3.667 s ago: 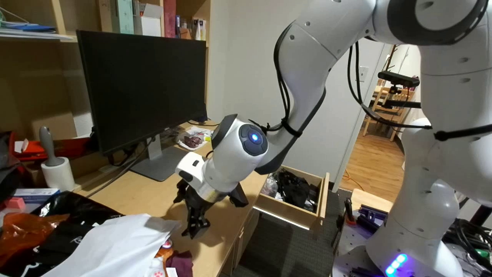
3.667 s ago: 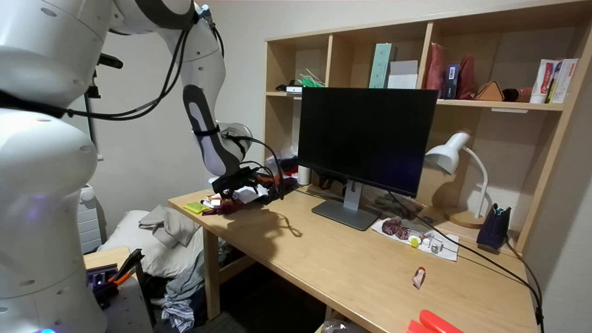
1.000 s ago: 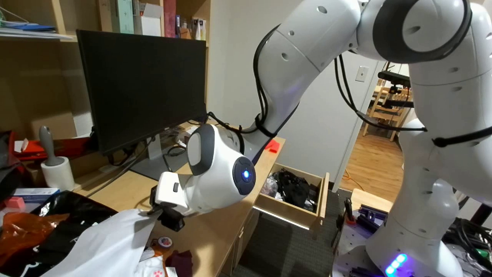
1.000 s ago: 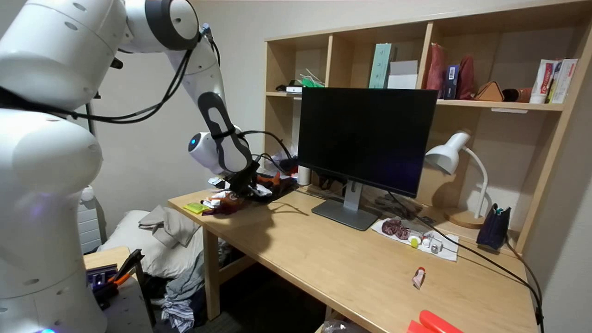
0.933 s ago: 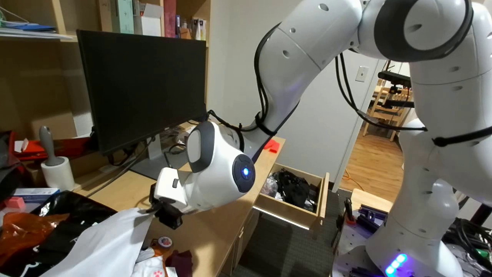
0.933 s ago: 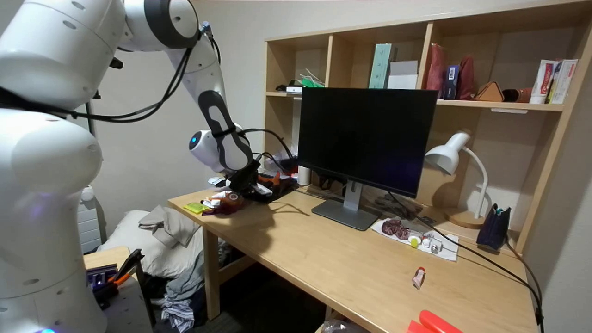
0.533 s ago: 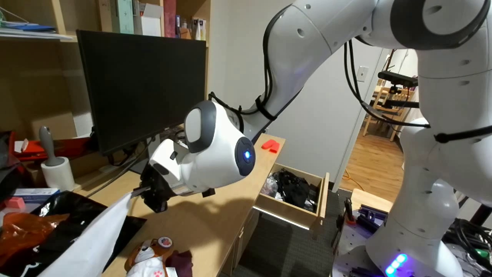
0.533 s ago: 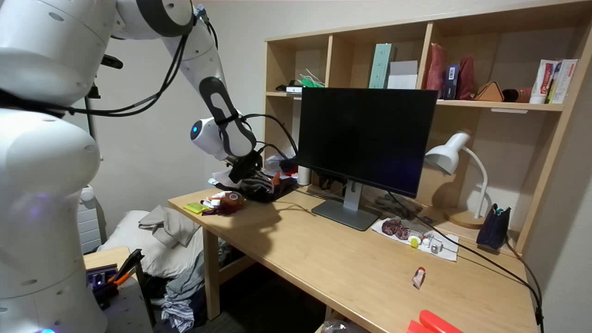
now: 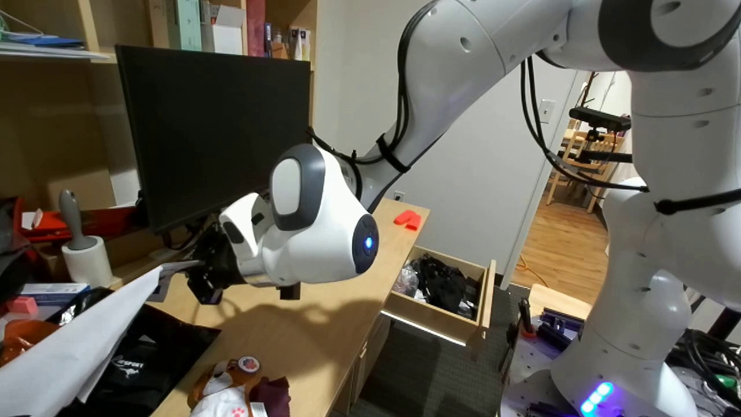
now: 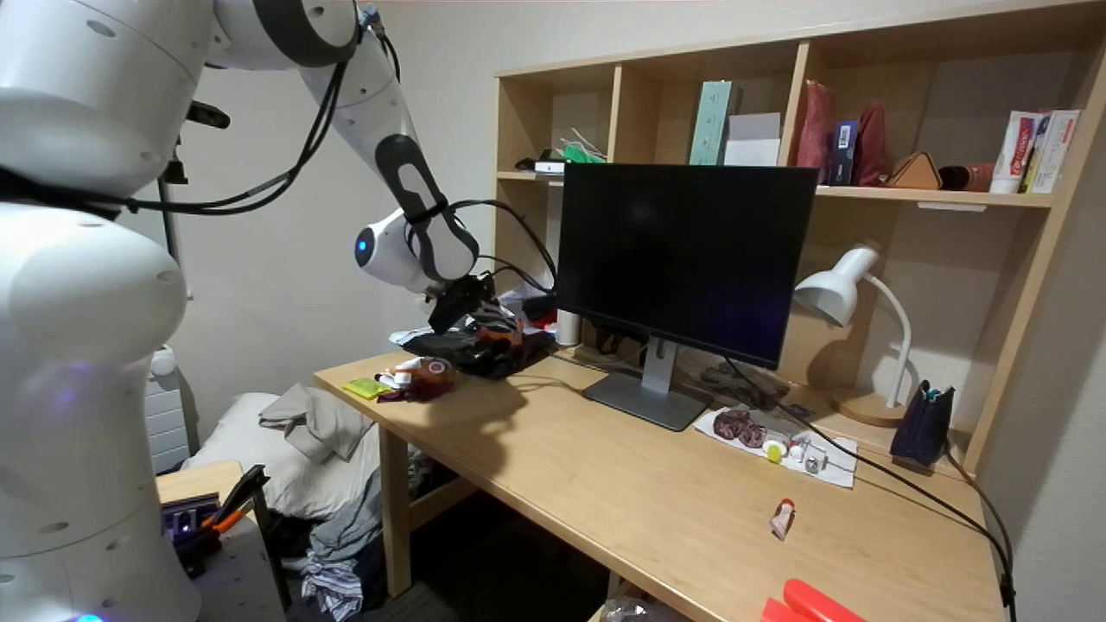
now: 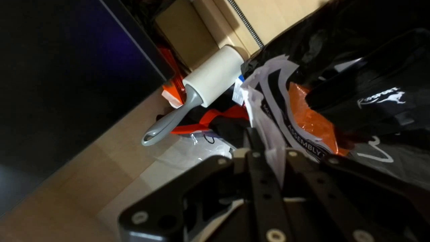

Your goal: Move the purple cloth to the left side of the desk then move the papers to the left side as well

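One tool (image 11: 271, 153), one purple cloth (image 9: 275, 396)

Black monitor (image 10: 687, 259) between white lamp (image 10: 834, 292) and grey-handled lint roller (image 9: 88, 263) — pale wooden shelf unit (image 10: 873, 78) behind

A long light-wood desk (image 10: 622, 484) is topped by a black monitor (image 10: 683, 259) on a gray stand (image 10: 646, 402). At one end, the dark purple cloth (image 9: 275, 395) is laid just beside a toy dog (image 9: 223, 387), near a yellow packet (image 10: 366, 389) and a spread black plastic bag (image 9: 165, 354). Toward the opposite end, a white sheet (image 10: 838, 469), a small red-tipped item (image 10: 783, 520) and red objects (image 10: 816, 601) are placed.
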Controlling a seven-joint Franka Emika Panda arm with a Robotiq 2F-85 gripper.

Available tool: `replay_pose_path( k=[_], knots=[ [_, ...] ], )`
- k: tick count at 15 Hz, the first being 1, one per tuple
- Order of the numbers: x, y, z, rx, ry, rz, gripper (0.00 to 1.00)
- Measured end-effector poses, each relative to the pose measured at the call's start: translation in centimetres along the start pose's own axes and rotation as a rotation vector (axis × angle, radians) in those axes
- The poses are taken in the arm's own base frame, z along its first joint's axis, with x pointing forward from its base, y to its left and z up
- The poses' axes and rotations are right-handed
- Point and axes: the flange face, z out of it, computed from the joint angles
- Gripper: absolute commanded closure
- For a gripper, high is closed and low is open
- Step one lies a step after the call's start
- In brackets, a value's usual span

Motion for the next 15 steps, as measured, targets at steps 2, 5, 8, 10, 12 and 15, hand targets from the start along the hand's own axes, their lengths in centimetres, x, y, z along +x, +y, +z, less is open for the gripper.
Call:
replay_pose_path(
  k=[2,5,8,10,12,15],
  knots=[
    [0.6,-0.4,0.4,-0.025,0.036,0.007,0.93],
    [0.8,-1.5,1.8,-0.037,0.077,0.006,0.92],
    [0.4,-3.5,3.4,-0.025,0.089,0.017,0.92],
    [0.0,-5.1,4.5,-0.004,0.093,0.017,0.92],
    [-0.5,-6.8,5.6,0.007,0.091,0.025,0.92],
    [-0.4,-9.0,7.2,0.007,0.096,0.028,0.92]
  ],
)
